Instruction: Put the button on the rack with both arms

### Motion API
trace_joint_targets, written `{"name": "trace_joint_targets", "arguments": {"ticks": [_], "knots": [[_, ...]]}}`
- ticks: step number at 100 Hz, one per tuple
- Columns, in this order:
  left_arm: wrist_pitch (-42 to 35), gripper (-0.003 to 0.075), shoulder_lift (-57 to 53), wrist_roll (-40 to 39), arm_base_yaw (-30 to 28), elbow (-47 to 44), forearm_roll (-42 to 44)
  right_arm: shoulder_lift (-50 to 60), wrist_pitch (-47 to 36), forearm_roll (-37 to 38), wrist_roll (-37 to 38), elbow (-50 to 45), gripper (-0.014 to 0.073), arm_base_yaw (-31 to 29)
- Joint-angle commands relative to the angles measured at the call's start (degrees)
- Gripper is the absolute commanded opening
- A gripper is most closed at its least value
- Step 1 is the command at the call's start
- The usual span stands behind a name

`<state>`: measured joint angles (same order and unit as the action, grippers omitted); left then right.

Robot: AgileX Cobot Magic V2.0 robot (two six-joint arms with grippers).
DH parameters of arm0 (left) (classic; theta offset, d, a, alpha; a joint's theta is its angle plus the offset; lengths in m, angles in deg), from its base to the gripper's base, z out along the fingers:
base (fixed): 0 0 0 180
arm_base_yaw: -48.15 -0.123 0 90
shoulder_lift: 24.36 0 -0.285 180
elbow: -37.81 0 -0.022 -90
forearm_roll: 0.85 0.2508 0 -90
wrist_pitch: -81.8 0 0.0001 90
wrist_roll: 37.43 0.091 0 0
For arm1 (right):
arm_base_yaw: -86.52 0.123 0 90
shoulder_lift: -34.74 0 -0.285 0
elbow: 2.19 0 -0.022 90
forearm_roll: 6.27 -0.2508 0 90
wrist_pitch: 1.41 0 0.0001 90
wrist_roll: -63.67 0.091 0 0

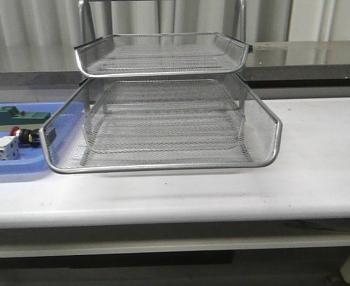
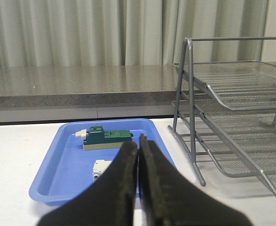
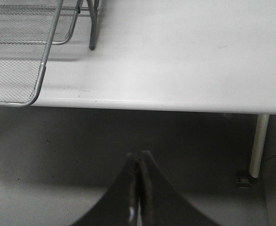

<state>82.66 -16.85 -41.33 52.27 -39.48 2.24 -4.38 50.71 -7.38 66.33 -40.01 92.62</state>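
Observation:
The button [image 1: 24, 136] lies on its side in a blue tray [image 1: 14, 167] at the far left of the front view, red head to the left and black body to the right. The wire-mesh rack [image 1: 163, 167] stands mid-table with its lower tier slid forward. Neither arm shows in the front view. In the left wrist view, my left gripper [image 2: 138, 142] is shut and empty above the near side of the blue tray [image 2: 62, 169]; its fingers hide the button. My right gripper [image 3: 140, 156] is shut and empty, off the table's front edge, right of the rack [image 3: 15, 52].
A green block [image 2: 105, 138] and a white boxy device [image 2: 102, 167] share the blue tray. The rack's frame [image 2: 189, 94] stands close to the tray's right side. The white table [image 1: 222, 190] runs right of the rack. A grey counter and curtains are behind.

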Motion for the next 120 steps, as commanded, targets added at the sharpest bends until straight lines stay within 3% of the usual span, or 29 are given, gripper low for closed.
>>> {"name": "trace_joint_targets", "arguments": {"ticks": [1,53,80,120], "knots": [[-4.33,0.0004,-2.03,-0.41,0.06,-2.62,-0.05,-0.05,-3.76,-0.11,-0.04,1.33,-0.0068,-0.41],[-9.89,0.0004,-1.91,-0.41,0.06,-1.66,-0.87,-0.05,-3.76,-0.11,-0.04,1.33,-0.0068,-0.41],[5.92,0.0004,6.75,-0.41,0.06,11.04,-1.87,-0.05,-3.76,-0.11,-0.04,1.33,-0.0068,-0.41],[23.94,0.0004,42.84,-0.08,0.06,41.49,-1.97,-0.05,-3.76,-0.11,-0.04,1.33,-0.0068,-0.41]]}}
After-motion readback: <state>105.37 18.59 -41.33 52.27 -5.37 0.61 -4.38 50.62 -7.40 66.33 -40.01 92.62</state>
